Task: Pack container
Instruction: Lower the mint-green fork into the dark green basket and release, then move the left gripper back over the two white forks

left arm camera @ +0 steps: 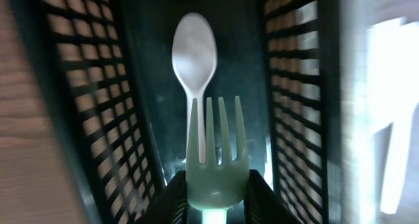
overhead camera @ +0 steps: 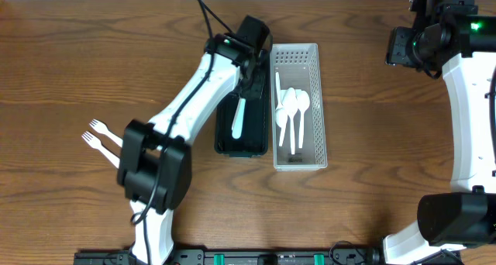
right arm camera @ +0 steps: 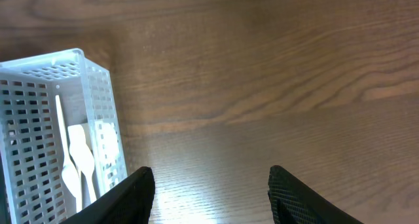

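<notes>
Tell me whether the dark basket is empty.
Not empty: a white spoon lies inside the dark basket, beyond the fork the left end effector grips.

White arm links (overhead camera: pixel 190 102), black joints (overhead camera: pixel 155 168), black cable (overhead camera: pixel 206 13), green lights (overhead camera: pixel 473 27)

You've got the dark green slotted plastic basket (overhead camera: pixel 242 150) just left of the white slotted plastic basket (overhead camera: pixel 319 102), side by side mid-table, w/ white plastic spoons (overhead camera: pixel 293 110) lying in the right one. In the left one, a white plastic spoon (left arm camera: pixel 194 54) lies on the bottom, w/ the pale plastic fork (left arm camera: pixel 218 152) above its handle, betw. the left gripper's (left arm camera: pixel 216 185) fingers. Two white plastic forks (overhead camera: pixel 99 135) lie on the brown wooden table (overhead camera: pixel 372 141), well left of both baskets.
</notes>
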